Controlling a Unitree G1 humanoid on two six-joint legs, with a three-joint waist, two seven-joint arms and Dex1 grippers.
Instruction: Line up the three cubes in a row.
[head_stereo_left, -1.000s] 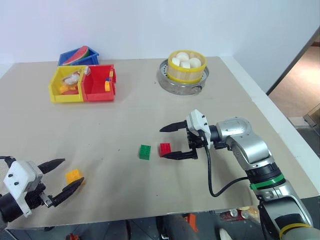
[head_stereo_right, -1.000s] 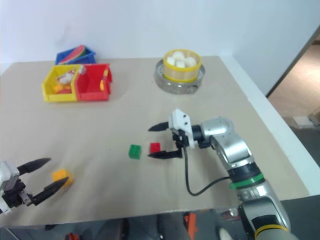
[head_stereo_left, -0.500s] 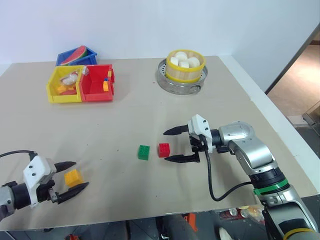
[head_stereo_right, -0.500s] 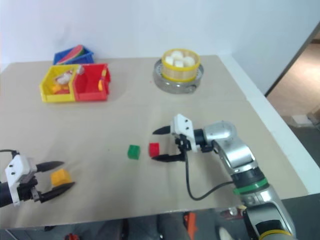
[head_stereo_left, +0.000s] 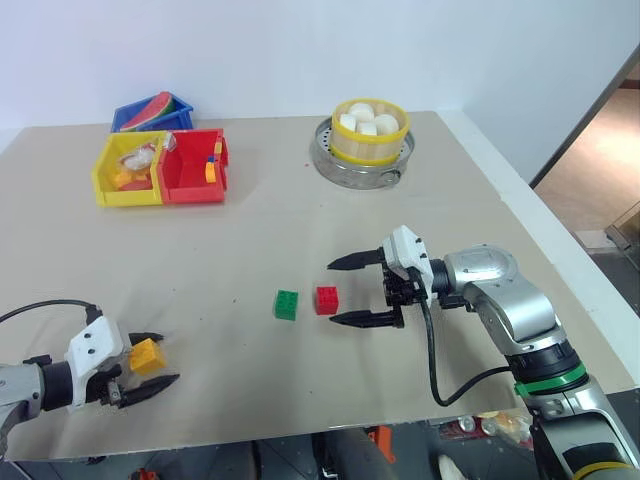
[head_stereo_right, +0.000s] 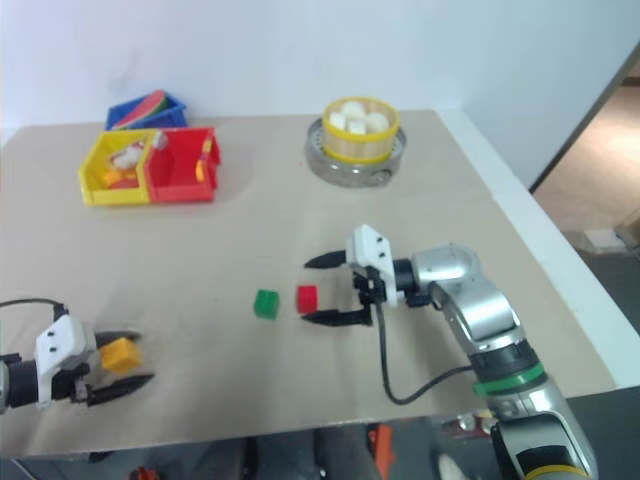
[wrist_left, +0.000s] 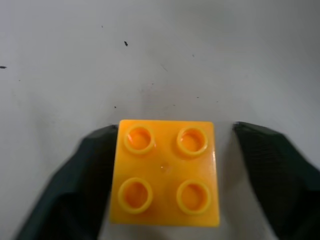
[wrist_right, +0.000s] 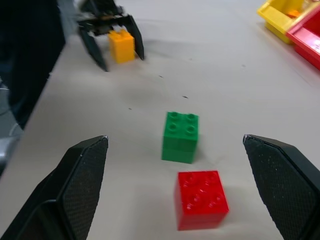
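The left gripper (head_stereo_left: 150, 362) bracketed, unclamped, the yellow cube (wrist_left: 166, 172), lower left: probably light, rigid, slick; grip its flat sides.

I see two cubes (head_stereo_left: 287, 304) side by side mid-surface (head_stereo_left: 260, 240), third cube (head_stereo_left: 146, 355) far left between left pincer (head_stereo_left: 150, 361) fingers.

Far edge of beige surface (head_stereo_left: 300, 220): yellow bin (head_stereo_left: 128, 170) touching red bin (head_stereo_left: 195, 166); blue bin (head_stereo_left: 153, 112) behind. Yellow steamer (head_stereo_left: 372, 131), possibly buns, on metal tray (head_stereo_left: 340, 160).
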